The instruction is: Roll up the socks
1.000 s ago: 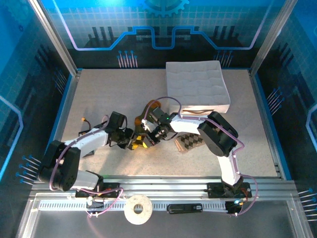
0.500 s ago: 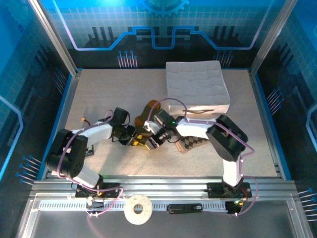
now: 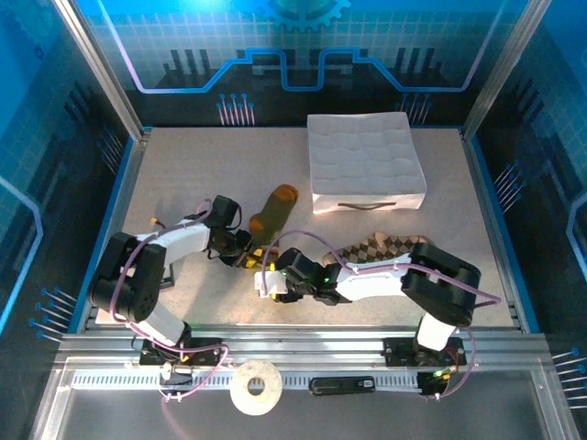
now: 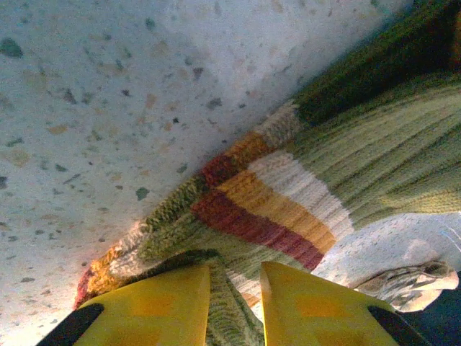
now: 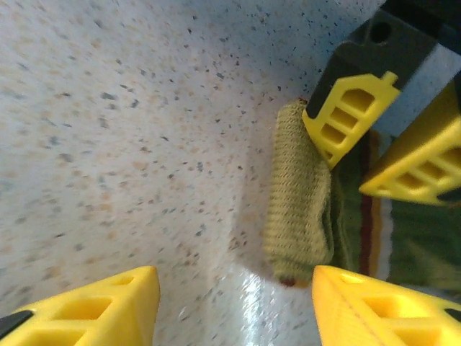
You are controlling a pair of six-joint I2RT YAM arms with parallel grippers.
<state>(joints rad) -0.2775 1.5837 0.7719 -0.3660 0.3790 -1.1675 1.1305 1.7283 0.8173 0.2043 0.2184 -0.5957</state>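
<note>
Right fingers [image 5: 94, 303] set wide apart, bare surface [image 5: 108, 108] between them and straight ahead: free passage there. Just ahead of one fingertip lies the rolled end of the olive sock [image 5: 299, 194], with the left fingers [image 5: 346, 115] pressed at its far end: that side is blocked. The gap between the left fingers is narrow and filled with sock cloth, no way through. Beyond their tips, more of the olive sock. Argyle sock [image 3: 381, 247] lies behind the right fingers, along that arm. White box [image 3: 364, 172] is well beyond both.

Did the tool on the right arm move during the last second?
Yes. The right tool drew back toward the near edge of the table, away from the white quilted box.
</note>
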